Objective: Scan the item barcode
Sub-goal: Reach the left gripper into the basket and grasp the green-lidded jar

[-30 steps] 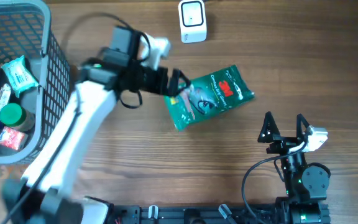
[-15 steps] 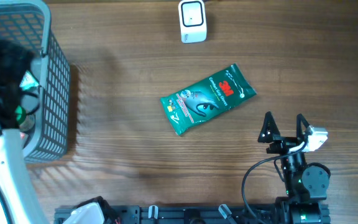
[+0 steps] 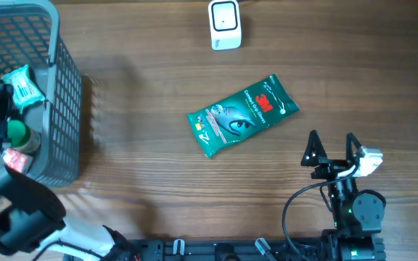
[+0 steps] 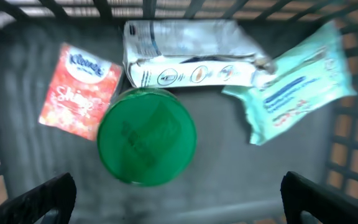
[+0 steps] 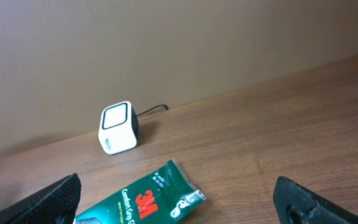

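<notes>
Step in hand: I judge this to be the pick of an item for scanning. My left pincer (image 4: 176, 196) hangs over the open basket (image 3: 67, 109), looking straight down at what lies in it.
Left pincer: released, fingers spread wide, nothing between them.
Right pincer (image 3: 332, 141): released and empty, parked at the near edge of the table (image 3: 158, 174).
Item on table: a green pack (image 3: 242, 114) lies flat and askew at mid-table, between the scanner (image 3: 225, 24) and my right pincer, touching neither and well apart from the basket.
Items in basket: a jar lid (image 4: 146, 137) sits at the centre, with tissues (image 4: 79, 99) just beside it on one side, a pouch (image 4: 191, 53) touching it along the far wall, and wipes (image 4: 297, 84) toward the other corner.
Barcode: I can make out none on any face in view; the print is too small or blurred.
Next move, judged: I must lower the left pincer onto one item and close on it without dragging its neighbours. The jar is the widest target, and the flat packs offer only thin edges.
Risk: the items crowd together, so a finger may land on two at once.
Materials: the basket is grey plastic lattice with a thick rim. The pack is glossy printed film, limp and rectangular. The lid is smooth, round, hard plastic. The tissues and wipes are soft film wraps, and the pouch is creased white film.
Scanner: a small white rounded block with a dark-framed window and a cable at its rear.
Table: wood grain, matt.
</notes>
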Motion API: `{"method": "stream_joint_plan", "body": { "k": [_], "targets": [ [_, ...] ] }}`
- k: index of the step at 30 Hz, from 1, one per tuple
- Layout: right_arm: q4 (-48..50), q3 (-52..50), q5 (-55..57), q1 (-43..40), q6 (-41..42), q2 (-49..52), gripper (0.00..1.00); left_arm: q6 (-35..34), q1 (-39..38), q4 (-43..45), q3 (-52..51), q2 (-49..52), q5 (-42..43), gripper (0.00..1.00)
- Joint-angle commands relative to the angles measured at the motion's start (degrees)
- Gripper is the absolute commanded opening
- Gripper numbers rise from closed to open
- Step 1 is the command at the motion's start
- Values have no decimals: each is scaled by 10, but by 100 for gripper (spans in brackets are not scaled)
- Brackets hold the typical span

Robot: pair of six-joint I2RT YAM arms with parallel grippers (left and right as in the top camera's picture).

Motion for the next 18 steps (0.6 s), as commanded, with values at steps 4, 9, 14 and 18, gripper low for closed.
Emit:
{"method": "stream_joint_plan", "body": {
  "k": [4, 9, 14, 18],
  "targets": [
    [2, -1, -5, -2, -1, 0, 100, -13, 0, -1, 1, 72, -3, 100],
    [2, -1, -5, -2, -1, 0, 100, -12, -1, 11, 1, 109, -3, 100],
    [2, -1, -5, -2, -1, 0, 100, -6, -1, 10, 1, 136, -3, 95],
    [2, -1, -5, -2, -1, 0, 100, -6, -1, 4, 1, 137, -3, 65]
  ]
}}
